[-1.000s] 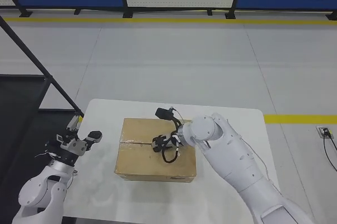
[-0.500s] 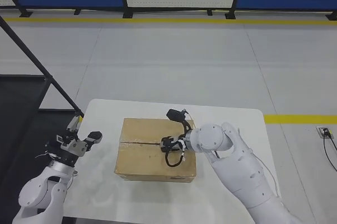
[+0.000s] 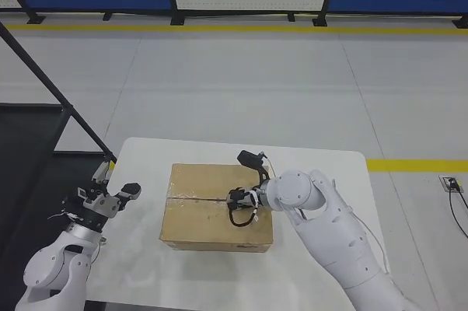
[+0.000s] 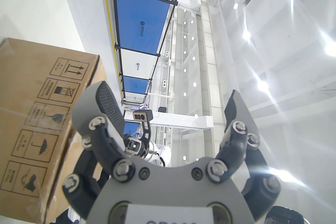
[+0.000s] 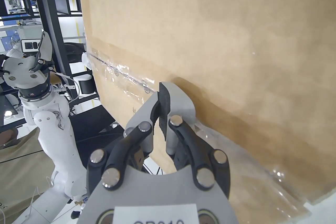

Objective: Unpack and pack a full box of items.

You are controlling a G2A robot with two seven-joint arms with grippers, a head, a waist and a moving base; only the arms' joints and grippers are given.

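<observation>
A brown cardboard box (image 3: 203, 202) sits closed in the middle of the white table (image 3: 319, 167), its top flaps joined by clear tape along a centre seam (image 5: 126, 76). My right gripper (image 3: 235, 199) rests on the box top at the seam, right of centre, and its fingers (image 5: 164, 109) are shut with nothing between them. My left gripper (image 3: 110, 186) stands open beside the table's left edge, apart from the box, tips pointing up. The box's side (image 4: 39, 117) with printed handling symbols faces the left gripper (image 4: 170, 107).
A black metal frame (image 3: 47, 85) stands off the table's left side near the left arm. Bare table surface lies to the right of and in front of the box. A yellow floor line (image 3: 420, 165) runs beyond the table's right edge.
My right gripper has slid to the right along the box's seam, from near the centre toward the right part of the top. The left arm has stayed in place.
</observation>
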